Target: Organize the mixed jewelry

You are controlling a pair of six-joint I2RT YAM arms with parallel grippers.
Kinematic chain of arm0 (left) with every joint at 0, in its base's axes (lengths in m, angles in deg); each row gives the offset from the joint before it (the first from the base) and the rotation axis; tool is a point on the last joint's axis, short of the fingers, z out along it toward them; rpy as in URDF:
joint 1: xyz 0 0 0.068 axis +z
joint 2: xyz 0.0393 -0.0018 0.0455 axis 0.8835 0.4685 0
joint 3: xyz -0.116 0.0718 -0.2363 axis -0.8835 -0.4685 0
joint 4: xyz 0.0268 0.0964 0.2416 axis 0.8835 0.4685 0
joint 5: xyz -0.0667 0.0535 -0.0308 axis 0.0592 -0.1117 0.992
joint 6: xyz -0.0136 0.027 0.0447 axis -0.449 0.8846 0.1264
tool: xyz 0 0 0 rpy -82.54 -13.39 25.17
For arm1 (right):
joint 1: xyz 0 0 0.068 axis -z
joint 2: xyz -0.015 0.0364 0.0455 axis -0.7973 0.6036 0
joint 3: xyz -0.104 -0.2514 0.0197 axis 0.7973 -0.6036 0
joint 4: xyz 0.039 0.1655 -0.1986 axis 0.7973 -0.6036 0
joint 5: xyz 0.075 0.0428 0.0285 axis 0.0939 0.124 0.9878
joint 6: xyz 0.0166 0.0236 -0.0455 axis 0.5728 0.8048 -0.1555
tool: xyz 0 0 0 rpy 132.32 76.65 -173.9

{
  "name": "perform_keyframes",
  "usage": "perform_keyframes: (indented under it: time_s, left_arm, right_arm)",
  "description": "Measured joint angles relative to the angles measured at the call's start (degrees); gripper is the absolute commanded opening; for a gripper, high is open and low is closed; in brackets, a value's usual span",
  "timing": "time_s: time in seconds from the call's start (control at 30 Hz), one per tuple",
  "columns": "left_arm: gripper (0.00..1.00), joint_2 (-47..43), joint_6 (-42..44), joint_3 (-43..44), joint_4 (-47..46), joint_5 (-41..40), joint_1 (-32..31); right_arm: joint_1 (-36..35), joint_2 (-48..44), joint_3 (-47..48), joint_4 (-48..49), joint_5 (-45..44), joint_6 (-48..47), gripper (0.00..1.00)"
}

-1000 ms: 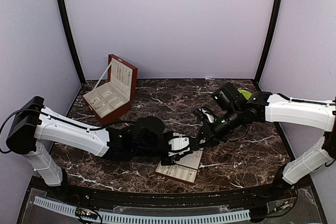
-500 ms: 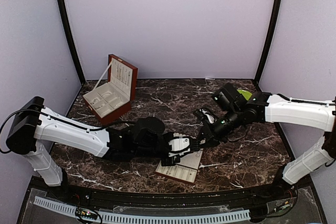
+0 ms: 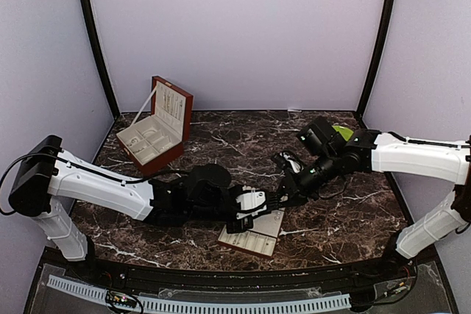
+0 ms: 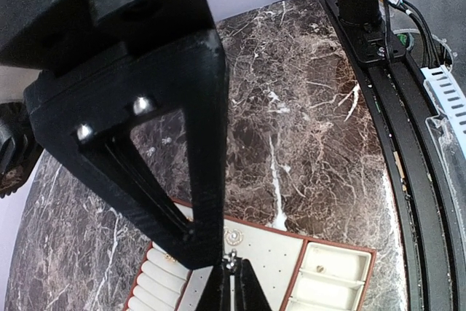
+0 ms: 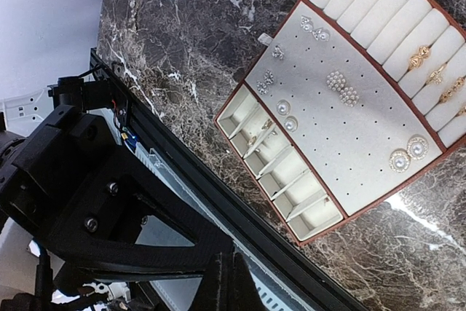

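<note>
The cream insert tray [image 3: 259, 239] lies on the marble near the front edge. My left gripper [image 3: 248, 213] hovers over it, shut on a tiny silvery jewelry piece [image 4: 231, 258] well above the perforated panel [image 4: 273, 260]. A round pale earring pair [image 4: 234, 237] sits on that panel below the tips. My right gripper [image 3: 282, 198] is above the tray's far right edge, its fingers [image 5: 233, 282] pressed together on the same silvery piece. The right wrist view shows the tray [image 5: 349, 143] holding pearl studs [image 5: 287, 116], a cluster pair [image 5: 342, 89] and gold rings [image 5: 426, 56] in the roll slots.
The red-brown wooden box [image 3: 158, 129] stands open at the back left, with cream compartments inside. The two arms meet over the tray, wrists close together. A black rail [image 3: 221, 284] runs along the table's front edge. Purple walls enclose the sides and back.
</note>
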Motion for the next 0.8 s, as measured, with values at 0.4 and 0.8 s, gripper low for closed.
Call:
perform_keyframes:
  time_s: [0.4,0.8]
  left_arm:
    - [0.00,-0.1,-11.3,-0.8,-0.7,0.6,0.0]
    - [0.00,-3.2,-28.9,-5.7,-0.1,1.3,0.2]
  right_arm:
    - [1.4,-3.6,-1.6,2.4,-1.5,1.3,0.28]
    - [4.3,-9.9,-5.6,6.4,-5.5,2.5,0.27]
